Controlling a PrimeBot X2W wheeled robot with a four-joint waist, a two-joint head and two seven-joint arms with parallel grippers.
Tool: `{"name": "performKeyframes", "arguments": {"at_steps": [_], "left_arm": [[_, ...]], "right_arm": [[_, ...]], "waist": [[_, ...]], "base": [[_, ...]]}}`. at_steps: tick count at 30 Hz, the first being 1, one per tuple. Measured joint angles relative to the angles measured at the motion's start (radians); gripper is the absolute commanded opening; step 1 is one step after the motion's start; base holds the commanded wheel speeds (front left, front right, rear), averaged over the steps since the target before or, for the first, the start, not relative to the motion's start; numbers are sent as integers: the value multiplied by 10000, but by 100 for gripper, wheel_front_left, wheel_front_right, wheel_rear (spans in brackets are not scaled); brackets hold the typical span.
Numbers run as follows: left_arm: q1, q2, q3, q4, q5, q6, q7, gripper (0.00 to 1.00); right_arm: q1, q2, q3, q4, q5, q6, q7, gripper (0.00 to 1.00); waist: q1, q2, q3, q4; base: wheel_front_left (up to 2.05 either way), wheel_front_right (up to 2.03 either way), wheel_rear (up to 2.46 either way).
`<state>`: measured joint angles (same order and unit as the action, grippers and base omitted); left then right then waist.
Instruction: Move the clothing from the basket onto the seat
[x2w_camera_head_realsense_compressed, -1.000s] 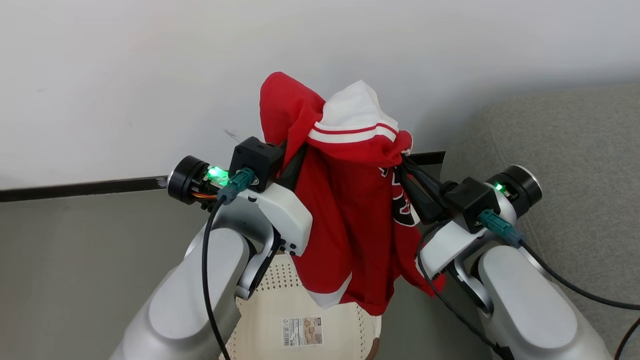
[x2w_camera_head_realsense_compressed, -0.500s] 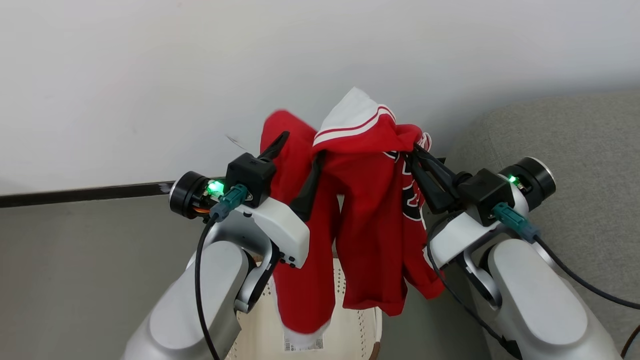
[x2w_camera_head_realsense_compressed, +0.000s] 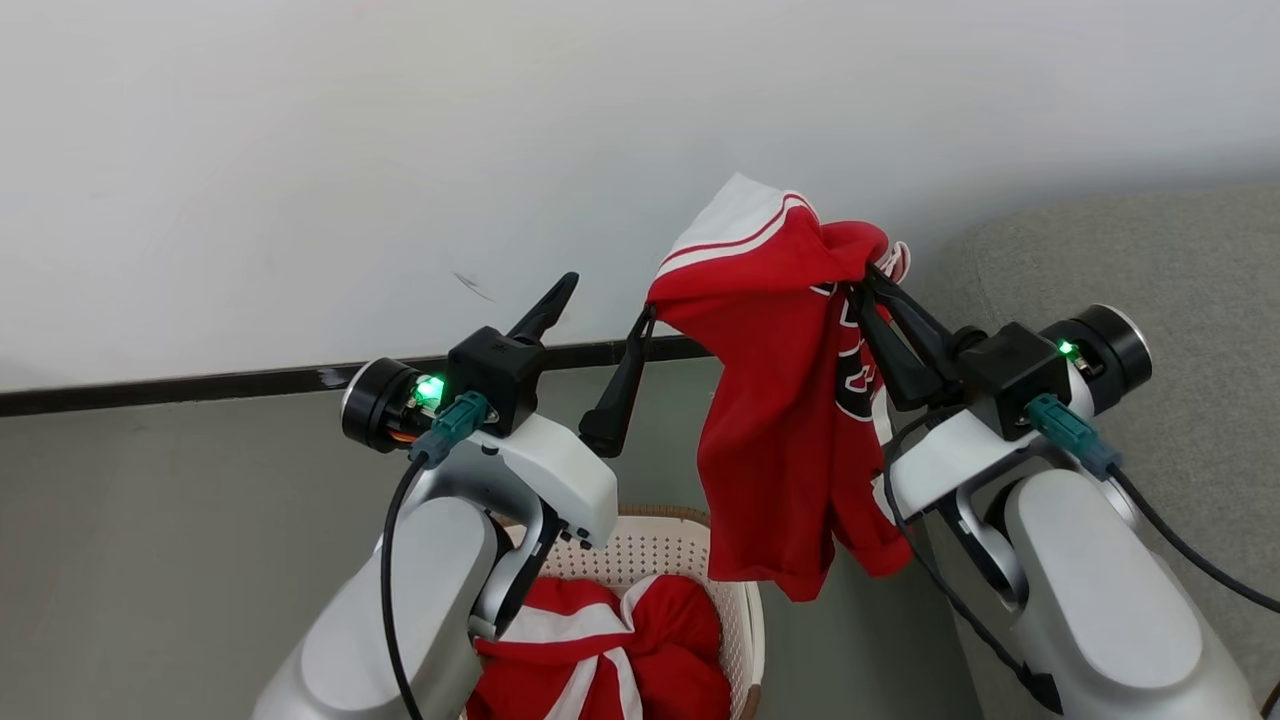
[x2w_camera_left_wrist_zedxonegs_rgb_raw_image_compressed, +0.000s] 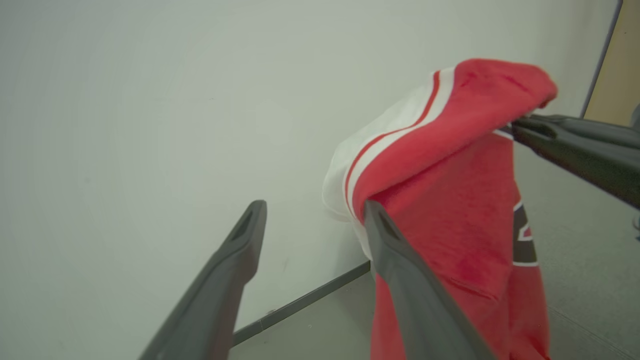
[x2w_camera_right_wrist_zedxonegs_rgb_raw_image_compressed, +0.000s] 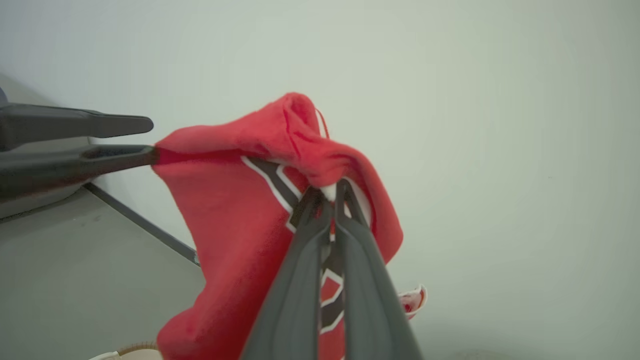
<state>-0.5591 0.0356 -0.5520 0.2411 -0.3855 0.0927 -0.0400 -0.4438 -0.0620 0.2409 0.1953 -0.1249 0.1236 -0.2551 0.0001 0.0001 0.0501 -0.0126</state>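
Observation:
A red jersey (x2w_camera_head_realsense_compressed: 780, 420) with a white striped panel and black-and-white lettering hangs in the air from my right gripper (x2w_camera_head_realsense_compressed: 864, 278), which is shut on its upper edge (x2w_camera_right_wrist_zedxonegs_rgb_raw_image_compressed: 330, 192). My left gripper (x2w_camera_head_realsense_compressed: 610, 296) is open to the left of it. One corner of the jersey (x2w_camera_left_wrist_zedxonegs_rgb_raw_image_compressed: 450, 150) still touches the tip of that gripper's right finger (x2w_camera_left_wrist_zedxonegs_rgb_raw_image_compressed: 380, 225); the gap between the fingers holds nothing. Below, more red-and-white clothing (x2w_camera_head_realsense_compressed: 610, 650) lies bunched in the cream perforated basket (x2w_camera_head_realsense_compressed: 690, 520). The grey sofa seat (x2w_camera_head_realsense_compressed: 1150, 260) stands at the right.
A pale wall (x2w_camera_head_realsense_compressed: 400, 150) with a dark baseboard (x2w_camera_head_realsense_compressed: 200, 380) rises close behind both grippers. Grey floor (x2w_camera_head_realsense_compressed: 150, 550) spreads to the left of the basket. My pale forearms flank the basket at the bottom of the head view.
My left gripper has opened and a red garment has fallen from it into the basket. The right gripper has carried the jersey to the right, toward the sofa.

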Motion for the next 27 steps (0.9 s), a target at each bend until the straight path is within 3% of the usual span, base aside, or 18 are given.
{"name": "performKeyframes", "arguments": {"at_steps": [27], "left_arm": [[4,75,31,-13,0,2,-140,100]], "right_arm": [[110,12,-414,-261,-92,0,0,0]], "waist": [[0,0,346,-180]], "base": [[0,0,0]]}}
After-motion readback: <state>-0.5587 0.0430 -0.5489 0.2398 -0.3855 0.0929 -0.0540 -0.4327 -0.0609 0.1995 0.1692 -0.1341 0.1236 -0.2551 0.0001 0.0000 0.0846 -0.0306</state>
